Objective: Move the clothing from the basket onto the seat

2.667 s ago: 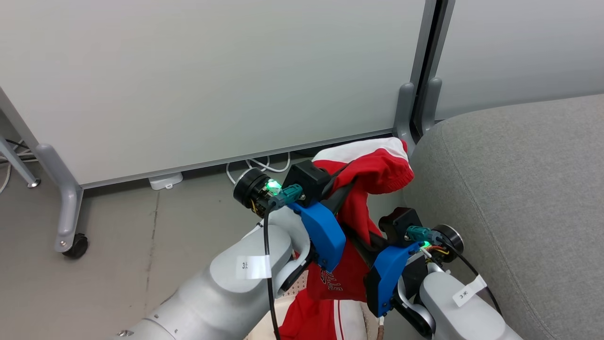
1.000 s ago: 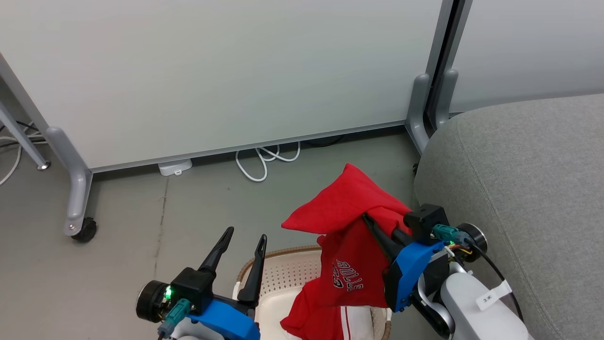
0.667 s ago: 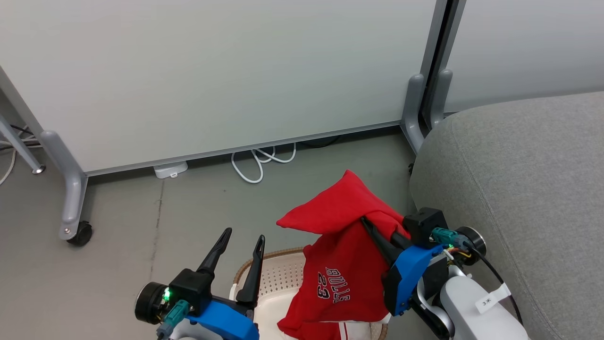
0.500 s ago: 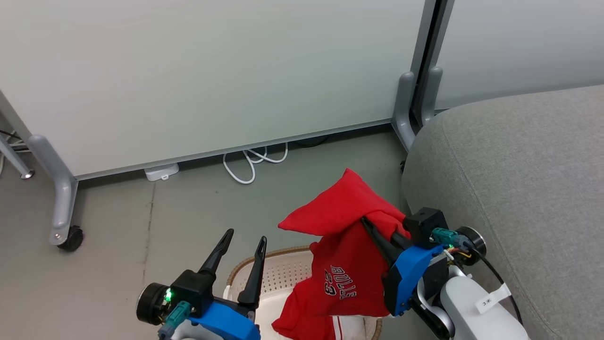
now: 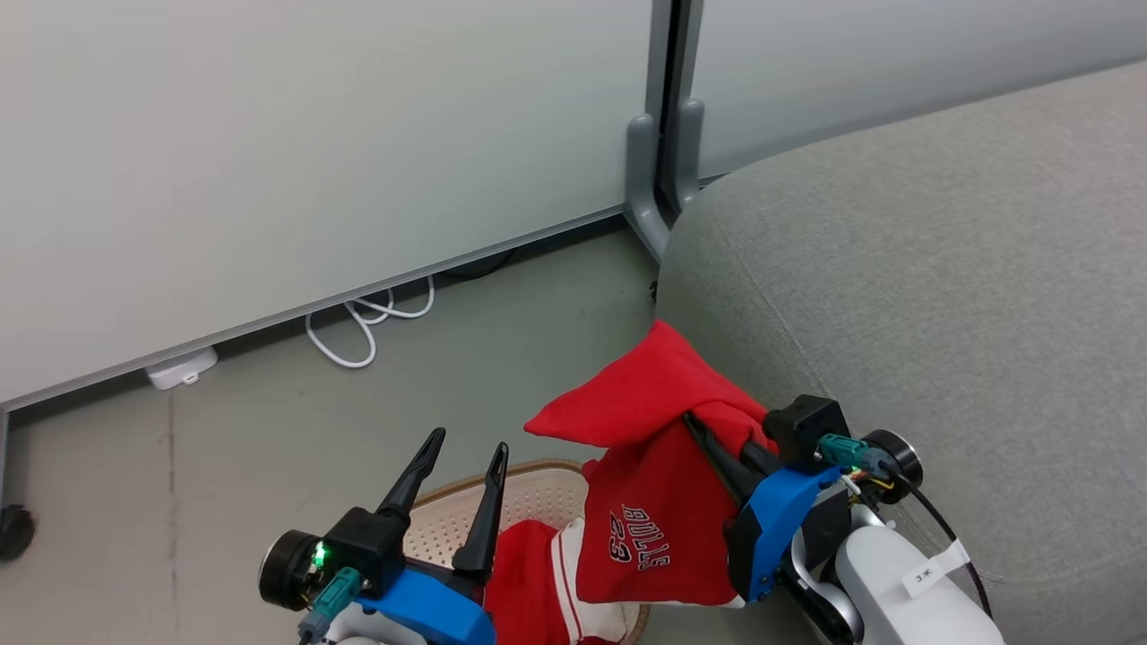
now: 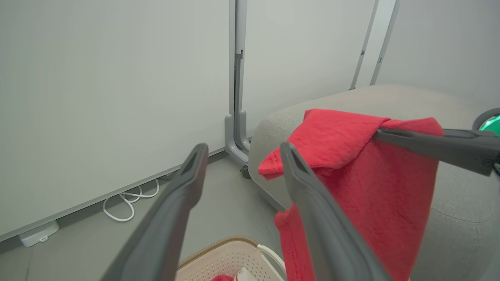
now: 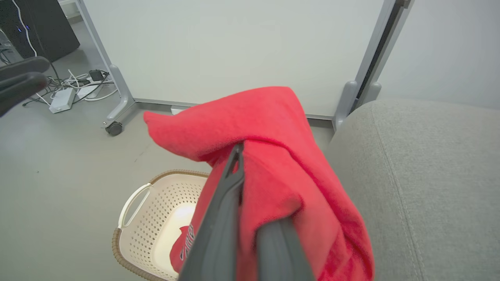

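Head swung toward the seat [image 5: 896, 269]; my right gripper [image 5: 694, 425] stayed clamped on the jersey [image 5: 654, 502], left gripper [image 5: 469, 441] spread, empty. Nothing delivered yet; more clothing [image 5: 529, 573] sat in basket [image 5: 538, 491].

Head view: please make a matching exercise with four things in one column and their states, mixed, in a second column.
1 left gripper
2 right gripper
3 basket
4 seat

A grey fabric, at the right
B shut on the red shirt
C open, holding nothing
D on the floor, garment inside

Pairs: 1-C, 2-B, 3-D, 4-A
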